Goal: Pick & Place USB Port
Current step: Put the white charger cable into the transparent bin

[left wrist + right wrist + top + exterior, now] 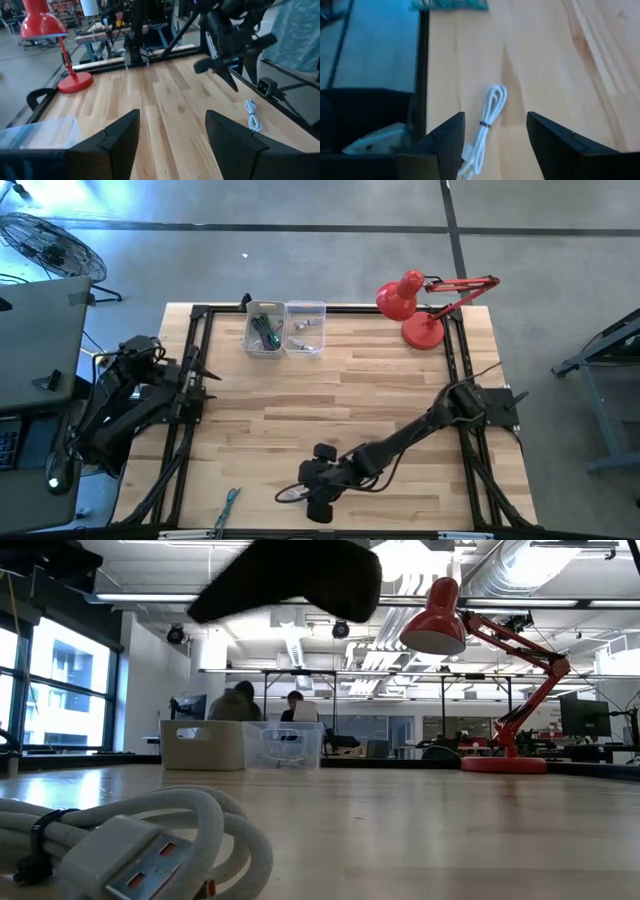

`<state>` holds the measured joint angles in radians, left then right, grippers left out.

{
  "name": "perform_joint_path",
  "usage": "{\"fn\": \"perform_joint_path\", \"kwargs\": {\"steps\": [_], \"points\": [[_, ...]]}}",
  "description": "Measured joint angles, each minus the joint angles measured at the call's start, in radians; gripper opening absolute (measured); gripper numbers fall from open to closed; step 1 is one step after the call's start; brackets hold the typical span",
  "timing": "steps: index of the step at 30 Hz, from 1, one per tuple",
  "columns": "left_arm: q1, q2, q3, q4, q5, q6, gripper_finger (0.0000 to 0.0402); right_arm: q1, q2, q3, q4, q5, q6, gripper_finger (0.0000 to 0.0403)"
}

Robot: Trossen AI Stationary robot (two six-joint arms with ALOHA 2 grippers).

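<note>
A white USB cable (pixel 487 120), coiled and bound with a dark tie, lies flat on the wooden table near its near edge; its plug (pixel 130 858) fills the low view's foreground. My right gripper (pixel 495 117) is open and hovers above the cable (pixel 290 494), with its fingers to either side of the coil and clear of it. In the low view it shows only as a dark shape (pixel 290 580) high over the table. My left gripper (pixel 172 114) is open and waits at the table's left edge (pixel 195 375).
A beige bin and a clear bin (pixel 285 328) stand at the far edge, one holding dark and green cables. A red desk lamp (pixel 415 305) sits at the far right. A green strip (pixel 230 505) lies by the near edge, left of the cable. Black frame rails (pixel 190 430) border the table.
</note>
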<state>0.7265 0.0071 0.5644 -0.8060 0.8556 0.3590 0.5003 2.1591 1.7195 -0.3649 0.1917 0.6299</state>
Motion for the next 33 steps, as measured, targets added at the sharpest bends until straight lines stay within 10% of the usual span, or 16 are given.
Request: {"fn": "perform_joint_path", "kwargs": {"steps": [33], "points": [[0.000, 0.000, -0.002, 0.001, -0.059, 0.036, 0.0221, 0.001, 0.118, 0.000, 0.058, -0.089, 0.039, 0.0204]]}}
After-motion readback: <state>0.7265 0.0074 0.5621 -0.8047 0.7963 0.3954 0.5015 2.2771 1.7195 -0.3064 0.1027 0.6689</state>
